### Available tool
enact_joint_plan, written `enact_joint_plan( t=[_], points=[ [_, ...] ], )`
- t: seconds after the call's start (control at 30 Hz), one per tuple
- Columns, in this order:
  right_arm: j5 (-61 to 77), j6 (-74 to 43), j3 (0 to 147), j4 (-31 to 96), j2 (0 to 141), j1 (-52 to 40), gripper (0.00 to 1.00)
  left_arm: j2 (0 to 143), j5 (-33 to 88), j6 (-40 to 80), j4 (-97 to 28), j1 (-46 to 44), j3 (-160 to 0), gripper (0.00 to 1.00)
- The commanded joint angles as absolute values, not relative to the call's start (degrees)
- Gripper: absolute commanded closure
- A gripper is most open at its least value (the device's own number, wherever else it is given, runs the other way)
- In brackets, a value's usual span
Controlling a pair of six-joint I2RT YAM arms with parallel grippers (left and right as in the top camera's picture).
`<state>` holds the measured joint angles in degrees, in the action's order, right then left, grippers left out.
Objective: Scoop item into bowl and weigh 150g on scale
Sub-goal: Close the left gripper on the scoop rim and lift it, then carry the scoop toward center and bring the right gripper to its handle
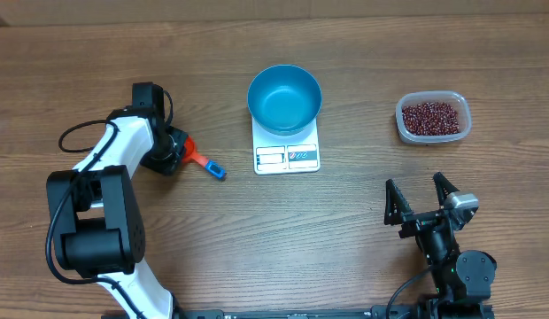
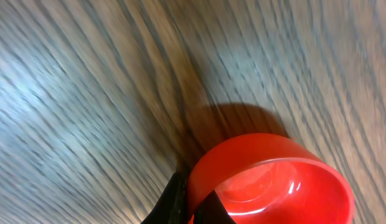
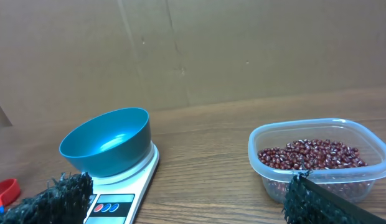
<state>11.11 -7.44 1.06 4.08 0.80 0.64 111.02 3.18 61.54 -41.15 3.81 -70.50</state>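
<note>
My left gripper (image 1: 174,149) pinched the scoop (image 1: 202,160) at its red cup; my right gripper (image 1: 419,198) hung spread wide. Beans (image 1: 431,116) sat in the clear tub (image 1: 466,125), blue bowl (image 1: 284,96) atop the scale (image 1: 287,158).

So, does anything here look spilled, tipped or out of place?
Nothing stands out. The beans are all inside their clear tub, the blue bowl sits upright and empty on the scale, and the left gripper holds the red scoop.
</note>
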Motion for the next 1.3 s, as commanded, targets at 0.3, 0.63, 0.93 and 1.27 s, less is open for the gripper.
enact_joint_plan(
  t=[0.3, 0.63, 0.93, 1.27],
  points=[
    [14.6, -17.7, 0.5, 3.5, 0.2, 0.3, 0.0, 100.7, 14.4, 55.2, -42.7, 7.1, -72.1, 0.96],
    [38.1, -54.8, 0.5, 3.1, 0.2, 0.3, 0.0, 83.2, 7.5, 55.0, -48.0, 7.1, -72.1, 0.96],
    [39.1, -38.1, 0.5, 3.1, 0.2, 0.3, 0.0, 69.0, 6.7, 54.7, -56.8, 7.0, -72.1, 0.96],
    [39.3, -37.4, 8.1, 9.3, 6.9, 0.3, 0.0, 66.2, 3.7, 54.4, -61.7, -3.0, -72.0, 0.96]
  ],
)
